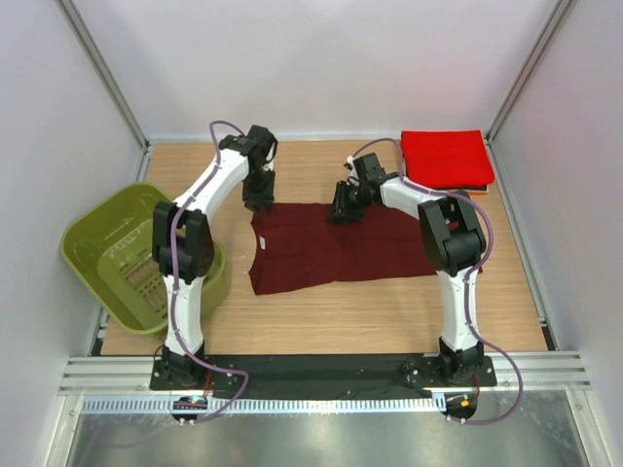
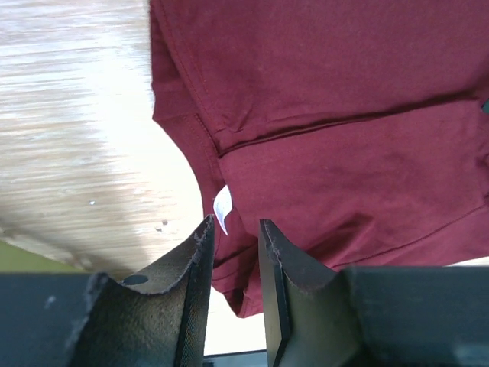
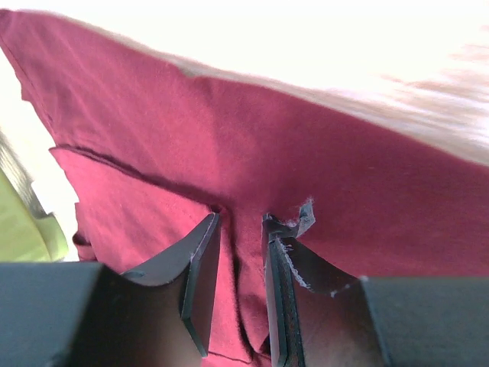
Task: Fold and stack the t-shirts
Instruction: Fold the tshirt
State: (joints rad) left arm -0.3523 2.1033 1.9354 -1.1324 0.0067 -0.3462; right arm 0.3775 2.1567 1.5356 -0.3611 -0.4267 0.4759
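The left gripper has its 2 fingers drawn close, and in the left wrist view a fold of the dark maroon t-shirt fills the narrow gap between them, but it is above that cloth, not pinching it. A small white label pokes out of the shirt's edge just above the fingertips; the top view shows it too. The right gripper is likewise nearly closed, with maroon cloth lying beneath its fingers. A frayed scrap of padding curls off the tip of 1 finger, seen only in the right wrist view.

The top view shows what the close views cannot. The left gripper stands at the far left corner of the shirt and the right gripper along its far edge, further right. The dark maroon t-shirt lies spread across the middle of the table, partly folded over itself, its left part reaching further toward the near edge.

In the far right corner the bright red t-shirt sits folded as a neat rectangle, with thin orange and dark edges showing under its near side. The olive-green basket hangs tilted over the table's left edge, and a sliver of it appears at the left of each wrist view
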